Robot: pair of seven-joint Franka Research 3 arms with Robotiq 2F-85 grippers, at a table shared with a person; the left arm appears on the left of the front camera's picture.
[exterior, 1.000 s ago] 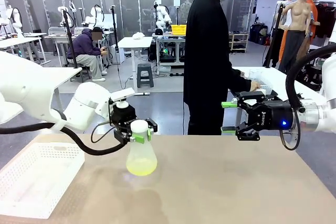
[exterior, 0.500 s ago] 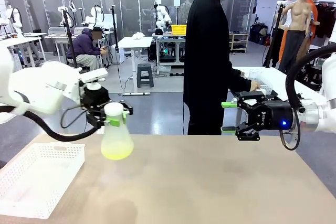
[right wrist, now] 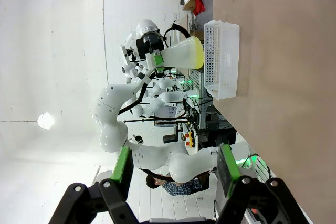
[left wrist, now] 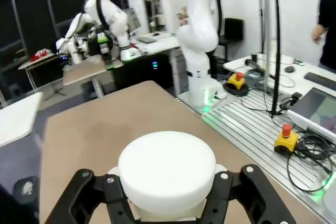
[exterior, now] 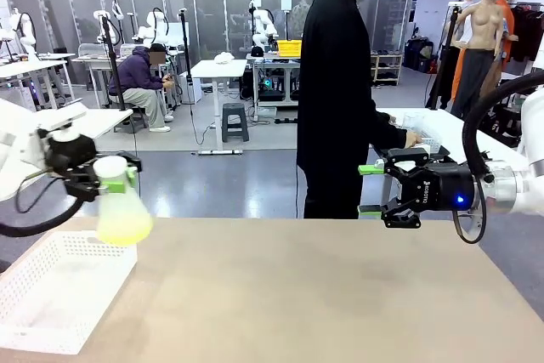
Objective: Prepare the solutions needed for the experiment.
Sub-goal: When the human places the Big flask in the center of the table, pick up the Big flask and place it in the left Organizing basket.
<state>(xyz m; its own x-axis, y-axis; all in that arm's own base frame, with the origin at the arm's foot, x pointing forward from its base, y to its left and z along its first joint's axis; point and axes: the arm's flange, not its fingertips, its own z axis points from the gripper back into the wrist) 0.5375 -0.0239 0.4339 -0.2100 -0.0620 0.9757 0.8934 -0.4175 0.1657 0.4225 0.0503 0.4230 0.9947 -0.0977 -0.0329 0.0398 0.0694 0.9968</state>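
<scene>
Above the white basket [exterior: 59,286] at the worktop's [exterior: 323,295] edge, the left gripper [exterior: 106,178] has its fingers clamped on the neck of a translucent flask [exterior: 121,210] holding the solutions [exterior: 124,229], while the right gripper [exterior: 371,190], far across from the basket, hangs empty with fingers spread.

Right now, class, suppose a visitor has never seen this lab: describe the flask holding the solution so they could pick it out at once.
Start at the tan table and go to the white mesh basket at its left end. Just above the basket's far corner, the left gripper holds a translucent conical flask by its neck. Its white cap and shallow yellow-green liquid set it apart from everything nearby.
</scene>
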